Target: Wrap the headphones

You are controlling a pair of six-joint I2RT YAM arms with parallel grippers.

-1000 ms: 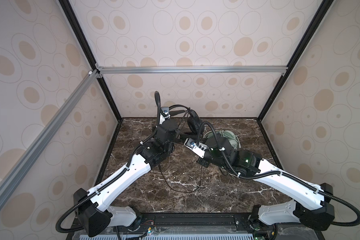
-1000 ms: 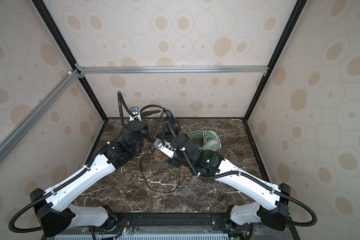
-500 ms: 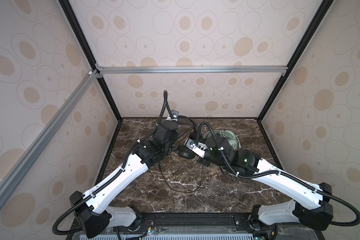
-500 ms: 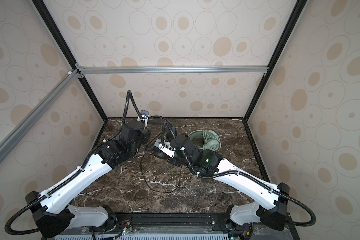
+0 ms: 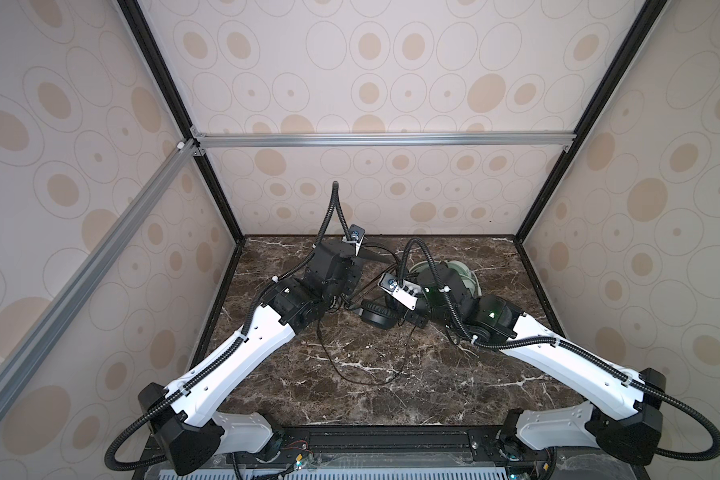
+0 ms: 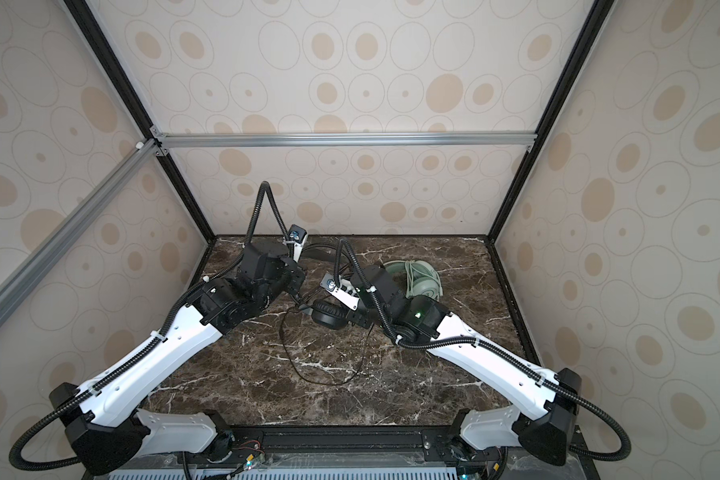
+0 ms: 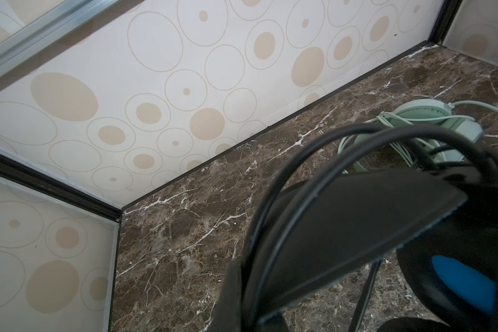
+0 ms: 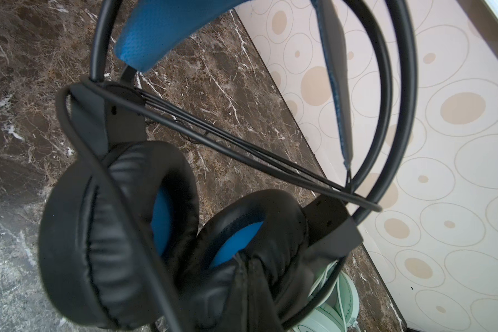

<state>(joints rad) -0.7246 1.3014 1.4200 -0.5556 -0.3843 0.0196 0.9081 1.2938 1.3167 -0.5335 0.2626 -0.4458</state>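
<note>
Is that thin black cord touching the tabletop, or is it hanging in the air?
Touching. In both top views the black cord has a loose loop lying flat on the marble table.

Dark marble tabletop here: the mint-green headset lies flat near the back right, and a thin black cord loops across mid-table.

No legible text, label, brand, number or sign found on the black headset, the mint-green headset or the worktop.
</note>
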